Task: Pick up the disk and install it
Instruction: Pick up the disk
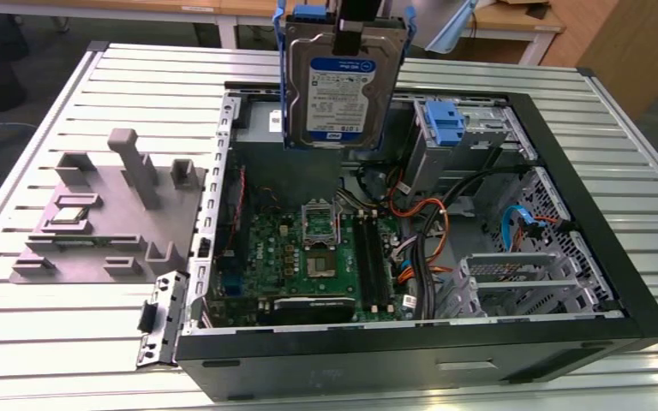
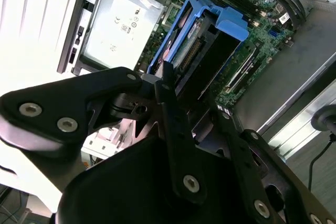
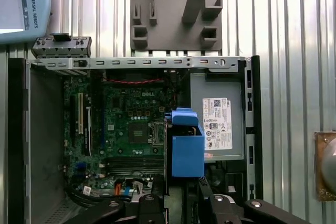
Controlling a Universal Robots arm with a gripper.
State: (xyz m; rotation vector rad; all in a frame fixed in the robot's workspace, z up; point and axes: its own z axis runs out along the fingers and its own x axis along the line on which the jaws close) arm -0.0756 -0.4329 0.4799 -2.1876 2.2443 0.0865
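The disk, a silver-grey hard drive with a white-and-blue label in a blue carrier frame, hangs upright above the back of the open computer case. My gripper is shut on its upper end, one black finger across the labelled face. In the second wrist view the disk shows edge-on between the black fingers. In the first wrist view the disk's blue frame juts out from the gripper over the motherboard.
A taller blue bracket sits in the bay at the case's far corner. A grey power-supply box lies along one wall. Orange and blue cables run beside a metal drive cage. A grey fixture plate lies on the slatted table.
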